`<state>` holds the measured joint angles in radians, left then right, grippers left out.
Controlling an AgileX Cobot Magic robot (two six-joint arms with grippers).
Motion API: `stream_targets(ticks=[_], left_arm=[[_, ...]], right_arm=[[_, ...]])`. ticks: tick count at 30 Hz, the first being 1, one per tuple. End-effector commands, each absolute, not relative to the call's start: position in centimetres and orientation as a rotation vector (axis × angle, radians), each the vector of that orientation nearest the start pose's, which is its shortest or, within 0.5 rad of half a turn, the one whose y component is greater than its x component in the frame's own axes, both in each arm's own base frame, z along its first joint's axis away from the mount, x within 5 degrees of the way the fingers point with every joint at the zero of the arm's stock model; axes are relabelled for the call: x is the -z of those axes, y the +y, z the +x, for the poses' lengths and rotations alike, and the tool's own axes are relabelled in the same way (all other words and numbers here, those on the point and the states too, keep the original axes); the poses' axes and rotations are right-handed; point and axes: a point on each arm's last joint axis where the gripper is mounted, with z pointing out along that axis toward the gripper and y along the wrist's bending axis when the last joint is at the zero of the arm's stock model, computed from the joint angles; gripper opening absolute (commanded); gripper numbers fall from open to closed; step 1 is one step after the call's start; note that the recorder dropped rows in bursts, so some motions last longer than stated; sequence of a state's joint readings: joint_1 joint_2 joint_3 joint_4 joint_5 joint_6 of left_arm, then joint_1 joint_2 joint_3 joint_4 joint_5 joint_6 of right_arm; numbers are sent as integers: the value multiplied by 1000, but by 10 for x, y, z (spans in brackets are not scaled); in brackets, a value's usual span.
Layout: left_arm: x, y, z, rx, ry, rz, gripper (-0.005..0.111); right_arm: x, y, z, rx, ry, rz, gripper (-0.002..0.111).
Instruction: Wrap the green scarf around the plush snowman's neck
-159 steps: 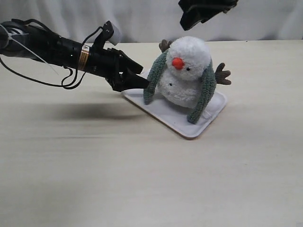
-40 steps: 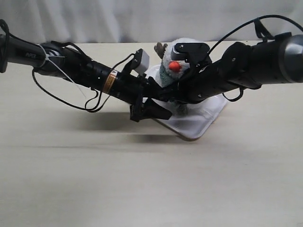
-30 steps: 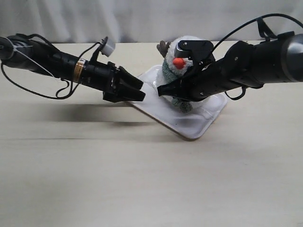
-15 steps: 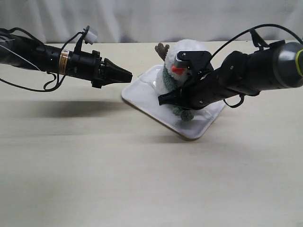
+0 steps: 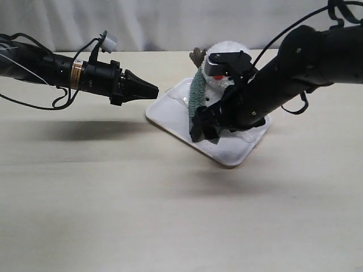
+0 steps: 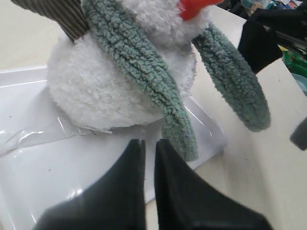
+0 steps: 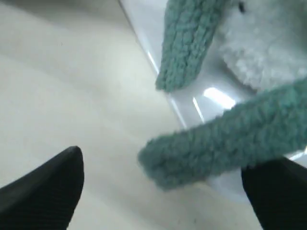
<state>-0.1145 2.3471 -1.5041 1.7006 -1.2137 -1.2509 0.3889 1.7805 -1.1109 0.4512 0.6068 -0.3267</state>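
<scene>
The plush snowman (image 5: 227,52) stands on a white tray (image 5: 170,107), its face mostly hidden behind my right arm. The green scarf (image 5: 197,93) hangs from its neck; one strand runs down the white body (image 6: 96,91) and another end (image 6: 235,88) hangs free beside it. My right gripper (image 5: 204,127) is open low in front of the snowman, and a scarf end (image 7: 216,141) lies across the wide gap between its fingers (image 7: 53,187). My left gripper (image 5: 152,89) is shut and empty, pointing at the tray from the left, apart from the scarf strand (image 6: 144,86).
The tray's bare floor (image 6: 48,177) carries a crumpled clear film (image 6: 43,136) beside the snowman. A brown corduroy twig arm (image 5: 196,55) sticks out behind the head. A white curtain (image 5: 170,22) closes off the back of the pale table (image 5: 170,215).
My left gripper drew back to the left, shut, and then held still. My right arm came down over the snowman's face and its gripper dropped in front of the body, at a scarf end.
</scene>
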Motion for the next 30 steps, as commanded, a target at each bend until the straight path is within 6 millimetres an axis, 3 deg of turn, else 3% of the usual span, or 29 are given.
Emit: stream_targets(ticks=[1, 7, 12, 14, 17, 21, 25, 30], left_arm=[[-117, -134, 427, 1229, 1781, 1099, 8], [-120, -134, 430, 1239, 1765, 1040, 8], [-133, -134, 430, 1218, 1742, 1062, 7], [-144, -134, 428, 1200, 1737, 1096, 2], [-166, -133, 424, 1187, 1742, 1114, 0], [-190, -131, 413, 1197, 1788, 1095, 0], [-200, -117, 405, 901, 1993, 858, 0], [-234, -100, 366, 708, 1983, 665, 0]], right_arm=[[-206, 148, 302, -462, 2811, -585, 75], [-240, 147, 281, -545, 2770, -705, 44], [-289, 143, 267, -568, 2513, -742, 15], [-307, 139, 261, -548, 2423, -724, 5], [-332, 132, 248, -531, 2300, -687, 4], [-345, 121, 227, -513, 2200, -647, 4], [-353, 108, 202, -493, 2097, -599, 4], [-363, 89, 165, -469, 1939, -534, 4]])
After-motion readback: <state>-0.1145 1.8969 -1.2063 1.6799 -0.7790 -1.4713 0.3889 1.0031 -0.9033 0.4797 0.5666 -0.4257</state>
